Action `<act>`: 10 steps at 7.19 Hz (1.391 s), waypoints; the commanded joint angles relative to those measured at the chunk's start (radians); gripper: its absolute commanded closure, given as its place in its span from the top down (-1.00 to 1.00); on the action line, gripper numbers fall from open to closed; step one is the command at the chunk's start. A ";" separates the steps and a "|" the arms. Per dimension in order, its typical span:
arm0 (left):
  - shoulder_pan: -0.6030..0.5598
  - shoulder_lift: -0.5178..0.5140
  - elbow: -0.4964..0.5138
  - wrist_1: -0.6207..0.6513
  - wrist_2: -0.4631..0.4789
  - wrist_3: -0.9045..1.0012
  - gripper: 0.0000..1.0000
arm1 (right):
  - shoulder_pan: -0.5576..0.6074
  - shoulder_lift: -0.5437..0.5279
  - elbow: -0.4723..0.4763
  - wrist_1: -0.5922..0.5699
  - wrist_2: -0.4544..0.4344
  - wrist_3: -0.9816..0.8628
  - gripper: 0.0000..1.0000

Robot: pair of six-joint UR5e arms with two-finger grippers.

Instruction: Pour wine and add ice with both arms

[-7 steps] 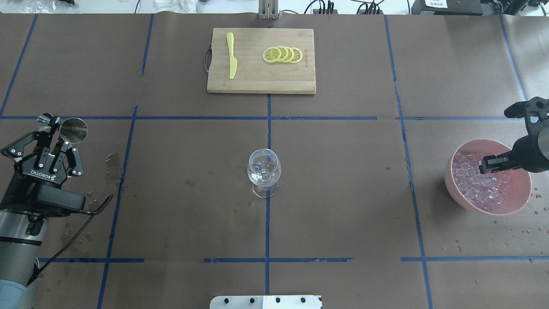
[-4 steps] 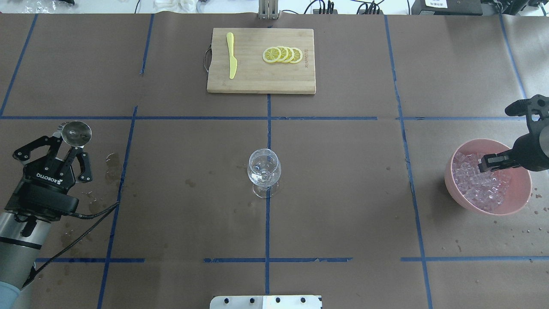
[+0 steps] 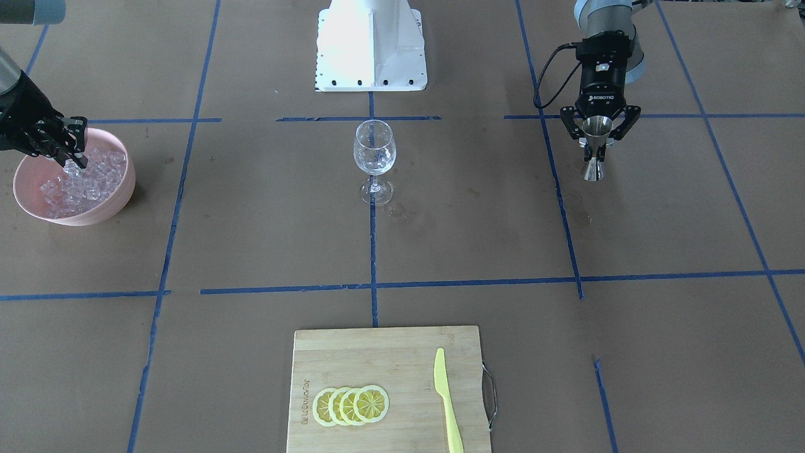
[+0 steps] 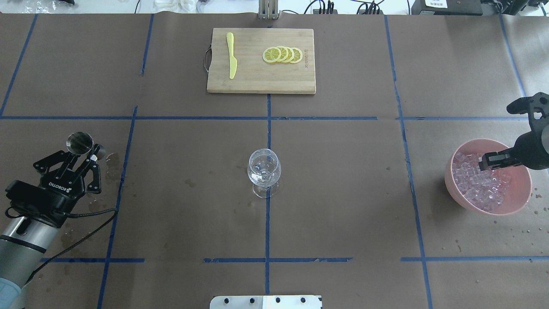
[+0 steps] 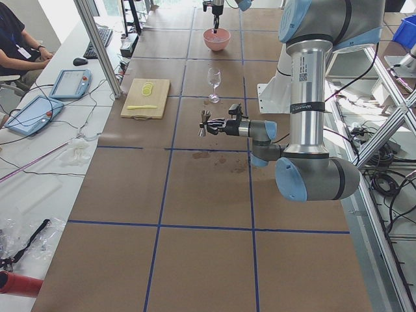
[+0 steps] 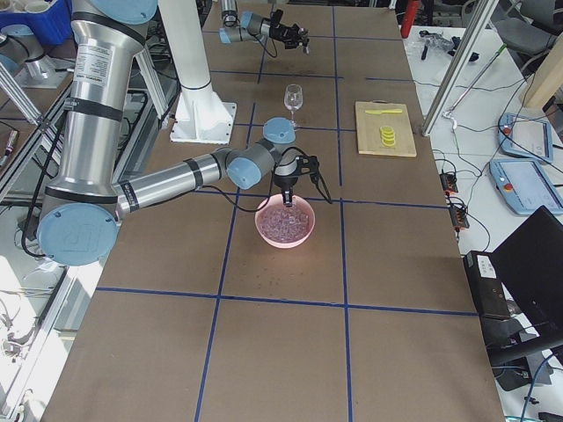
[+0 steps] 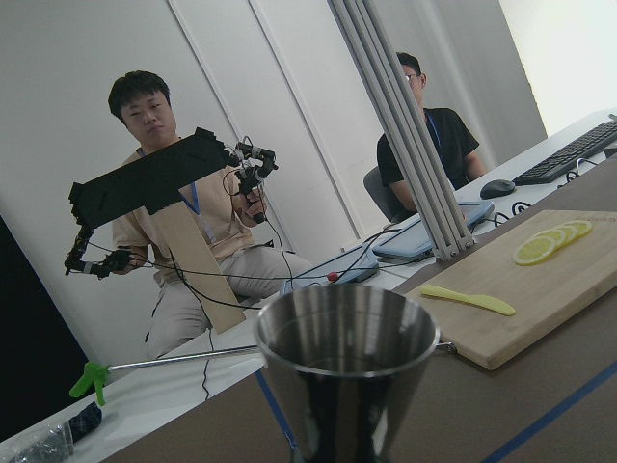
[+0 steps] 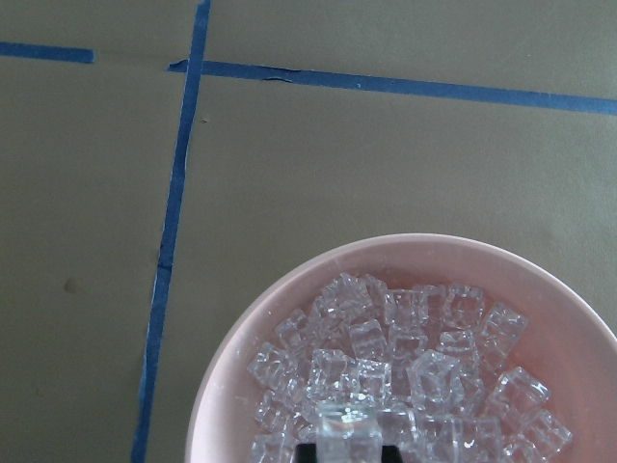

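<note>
Pink bowl [image 4: 521, 201] heaped with ice [image 4: 480, 189], right gripper [image 4: 489, 161] angled down over it, fingers narrow on one cube [image 8: 347, 429], wine glass [image 4: 264, 167] at table centre holding a trace of wine [image 3: 375, 165], left gripper [image 3: 594, 143] clamped on upright steel measuring cup [image 3: 595, 128], well apart from glass.

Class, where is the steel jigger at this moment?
Overhead view: the steel jigger is at the table's left side, held by the left gripper, well left of the central wine glass.

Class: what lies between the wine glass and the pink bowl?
Overhead view: no objects between wine glass and pink bowl, only brown table paper crossed by one blue tape line.
</note>
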State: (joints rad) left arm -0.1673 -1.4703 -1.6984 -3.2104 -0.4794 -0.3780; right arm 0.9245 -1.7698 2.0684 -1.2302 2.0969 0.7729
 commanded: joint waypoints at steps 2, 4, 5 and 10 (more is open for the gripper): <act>0.000 0.001 0.077 0.001 -0.015 -0.341 -1.00 | 0.000 0.009 0.001 0.000 0.000 0.000 -1.00; 0.000 0.001 0.082 0.007 -0.010 -0.517 -1.00 | 0.000 0.010 0.006 -0.002 0.000 -0.001 -1.00; 0.002 0.001 0.106 0.020 -0.008 -0.528 -1.00 | 0.000 0.010 0.004 -0.002 0.000 0.000 -1.00; 0.003 -0.001 0.141 0.067 -0.004 -0.527 -1.00 | 0.023 0.007 0.073 -0.002 0.003 0.000 -1.00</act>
State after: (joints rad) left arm -0.1636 -1.4709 -1.5625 -3.1599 -0.4829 -0.9051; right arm 0.9390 -1.7614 2.1153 -1.2318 2.0977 0.7731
